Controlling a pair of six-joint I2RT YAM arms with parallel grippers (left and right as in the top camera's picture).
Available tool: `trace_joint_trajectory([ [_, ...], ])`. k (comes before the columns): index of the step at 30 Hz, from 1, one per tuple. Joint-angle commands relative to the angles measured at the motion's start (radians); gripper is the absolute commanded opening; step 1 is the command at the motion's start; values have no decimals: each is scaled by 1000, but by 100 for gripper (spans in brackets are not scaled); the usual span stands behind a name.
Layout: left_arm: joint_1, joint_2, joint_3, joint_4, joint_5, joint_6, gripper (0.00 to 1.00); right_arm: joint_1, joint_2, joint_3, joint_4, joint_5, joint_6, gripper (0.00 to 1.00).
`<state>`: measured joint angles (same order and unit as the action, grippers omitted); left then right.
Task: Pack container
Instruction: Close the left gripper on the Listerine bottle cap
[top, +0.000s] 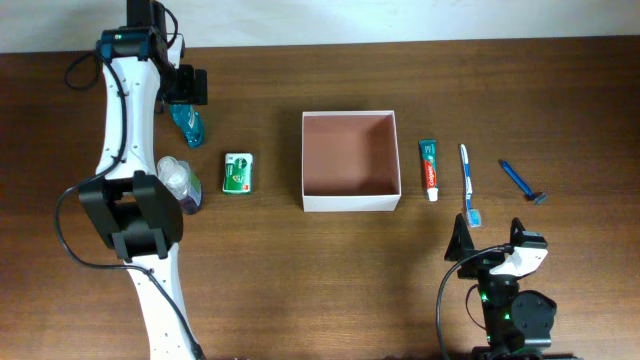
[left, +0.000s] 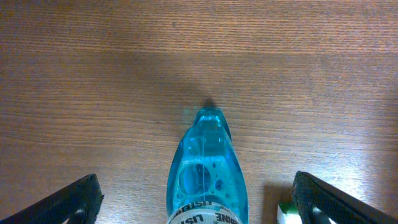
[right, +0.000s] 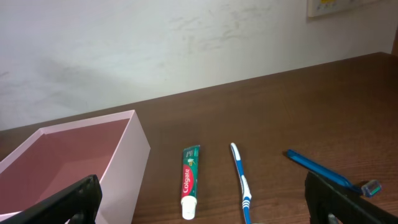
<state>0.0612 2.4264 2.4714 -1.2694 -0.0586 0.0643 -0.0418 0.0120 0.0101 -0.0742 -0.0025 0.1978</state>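
Observation:
The container (top: 350, 203), a square white-walled box with a reddish-brown inside, sits mid-table and holds nothing; its near corner (right: 127, 155) shows in the right wrist view. My left gripper (top: 186, 104) hangs open over a blue mouthwash bottle (top: 189, 126) lying at the far left. In the left wrist view the bottle (left: 205, 168) lies between the spread fingers of that gripper (left: 196, 190), untouched. My right gripper (top: 490, 238) is open near the front edge, facing the toothpaste. Nothing is between the fingers of that gripper (right: 202, 196).
Right of the container lie a toothpaste tube (top: 430, 167), a blue toothbrush (top: 468, 183) and a blue razor (top: 522, 181). Left of it are a green packet (top: 238, 173) and a clear bottle (top: 178, 181) beside the left arm. A wall stands behind the table.

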Motion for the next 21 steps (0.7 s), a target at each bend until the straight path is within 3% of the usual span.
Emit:
trace_joint_trajectory([
  [1, 10, 14, 13, 2, 14, 20, 99, -6, -8, -5, -5, -9, -10, 99],
  [17, 10, 16, -29, 5, 18, 32, 98, -6, -8, -5, -5, -9, -10, 99],
  [21, 10, 16, -29, 6, 18, 32, 80, -6, -8, -5, -5, -9, -10, 99],
])
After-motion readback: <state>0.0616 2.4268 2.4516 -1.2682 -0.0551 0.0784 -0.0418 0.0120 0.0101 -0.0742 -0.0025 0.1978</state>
